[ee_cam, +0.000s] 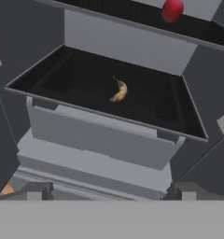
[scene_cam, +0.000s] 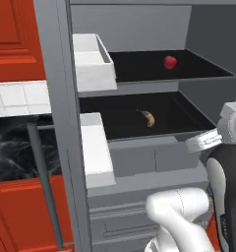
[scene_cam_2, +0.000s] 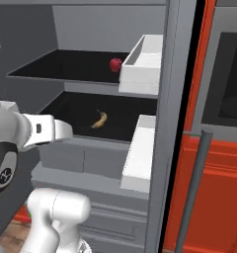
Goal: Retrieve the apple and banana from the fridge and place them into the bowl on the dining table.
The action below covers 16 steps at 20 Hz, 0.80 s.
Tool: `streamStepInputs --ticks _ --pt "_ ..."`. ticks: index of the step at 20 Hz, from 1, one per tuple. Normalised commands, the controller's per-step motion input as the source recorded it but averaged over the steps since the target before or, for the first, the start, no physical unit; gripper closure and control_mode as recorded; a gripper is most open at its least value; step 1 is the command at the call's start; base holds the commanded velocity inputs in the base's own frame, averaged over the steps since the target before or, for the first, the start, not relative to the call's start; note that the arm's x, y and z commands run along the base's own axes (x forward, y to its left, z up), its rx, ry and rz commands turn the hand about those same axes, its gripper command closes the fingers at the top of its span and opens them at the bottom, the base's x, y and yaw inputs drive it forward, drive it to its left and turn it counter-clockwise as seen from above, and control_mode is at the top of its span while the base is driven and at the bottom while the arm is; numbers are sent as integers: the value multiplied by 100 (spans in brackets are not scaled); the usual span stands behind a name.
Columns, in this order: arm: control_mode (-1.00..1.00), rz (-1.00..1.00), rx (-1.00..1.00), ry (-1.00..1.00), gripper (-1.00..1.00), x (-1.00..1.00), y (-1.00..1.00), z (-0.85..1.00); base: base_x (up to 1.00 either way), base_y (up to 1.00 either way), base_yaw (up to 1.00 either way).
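Room: red cabinets [scene_cam: 14, 34] flank the opened fridge [scene_cam: 139, 29], with a strip of white tile and a dark marbled patch to its left in the left base view.
Fridge: both doors stand swung out, grey walls inside, two black shelves one above the other, grey drawer fronts below them.
Upper shelf [scene_cam: 198, 66]: carries the apple [scene_cam: 170, 61], which sits toward the back, right of the middle of the shelf; in the right base view the apple [scene_cam_2: 115, 64] is partly hidden behind the corner of a door bin.
Lower shelf [scene_cam: 189, 115]: carries the banana [scene_cam: 148, 118], lying flat near the middle, well back from the front edge and apart from both side walls.
Banana: yellow with brownish marks, curved, one dark tip pointing toward the back of the shelf in the hand view [ee_cam: 119, 91].
Door bins: white bins [scene_cam: 93, 61] hang on the left door, an upper and a lower one; the right door carries the same pair [scene_cam_2: 142, 66].
Handle: a long grey bar handle [scene_cam: 44, 192] runs down the outside of the left door.
Claw [ee_cam: 109, 190]: fingers spread wide, nothing between them, held in front of the grey drawers below the lower shelf's front edge, well short of the banana.
Arm: white links rise in front of the drawers [scene_cam_2: 56, 207].
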Motion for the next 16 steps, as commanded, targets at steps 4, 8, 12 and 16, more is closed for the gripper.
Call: streamStepInputs --ticks 4,8,12,16 --pt "100 0 0 0 -100 0 0 0 100 -7 0" --pt "-100 0 4 4 -100 99 0 0 0 0 0" --pt "-100 0 7 1 -100 79 -8 2 0 0 0" --pt "-100 -7 5 0 -100 32 -4 33 0 0 0"
